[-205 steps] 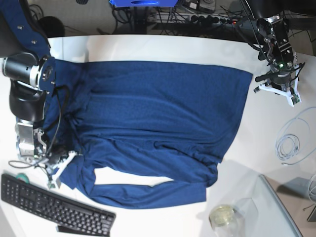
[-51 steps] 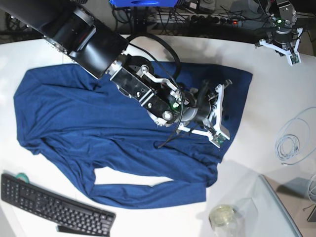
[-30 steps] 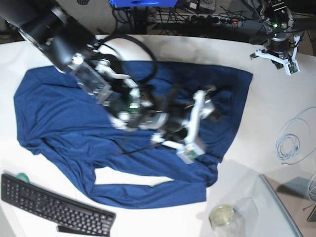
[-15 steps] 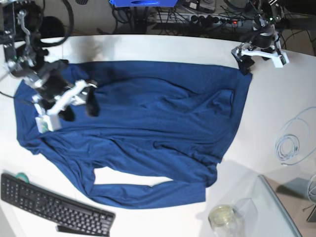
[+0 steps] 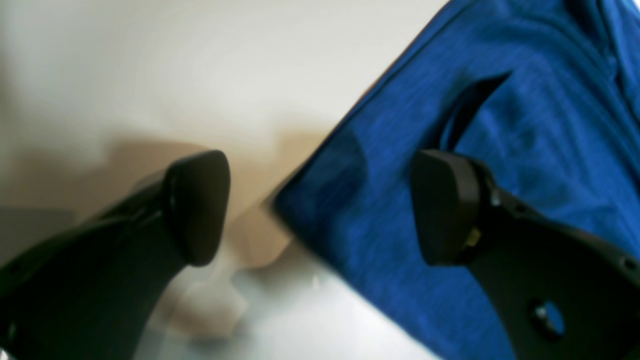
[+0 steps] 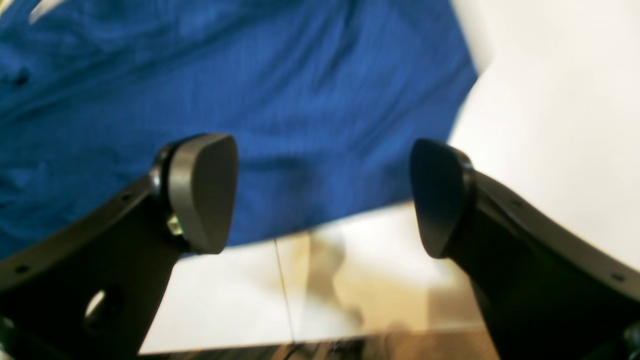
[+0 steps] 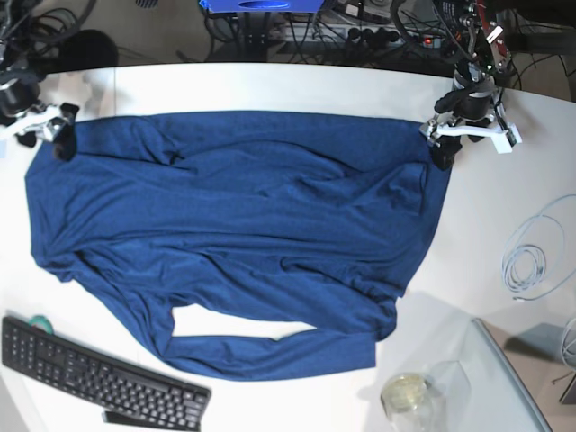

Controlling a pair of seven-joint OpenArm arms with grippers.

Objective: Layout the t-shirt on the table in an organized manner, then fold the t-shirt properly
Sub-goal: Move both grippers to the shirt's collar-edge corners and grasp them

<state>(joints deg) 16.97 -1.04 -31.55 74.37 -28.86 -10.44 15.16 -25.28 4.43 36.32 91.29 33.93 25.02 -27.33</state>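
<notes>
Since half a second back, the right arm has swung out to a far corner of the t-shirt point(image 7: 234, 234), from over the cloth to the upper left edge of the base frame; the left arm has only shifted a little at the upper right corner. Table point(image 7: 270, 85), white, fills the frame; shirt lies across its middle, spread wide but not flat, creases running through the body, one long sleeve doubled along the lower hem, bunching at lower right. Layout step judged under way, folding not begun. Keyboard point(image 7: 99, 378) at lower left, close to the shirt's lower edge; coiled cable point(image 7: 526, 261) at right, well apart; glass jar point(image 7: 407, 394) at bottom, near the sleeve end. Left gripper point(image 5: 320, 205): jaws apart, straddling the shirt's corner edge, one finger over cloth, the other over bare table. Right gripper point(image 6: 322, 195): jaws wide apart, nothing between them, hovering over the shirt's edge where it meets the table; a thin seam line shows beneath. Risks, as judgement: closing on the corner may pinch only a thin lip and slip free, or catch two layers at a crease; uneven pulls from the two corners would skew the body and deepen the lower-right bunching.
</notes>
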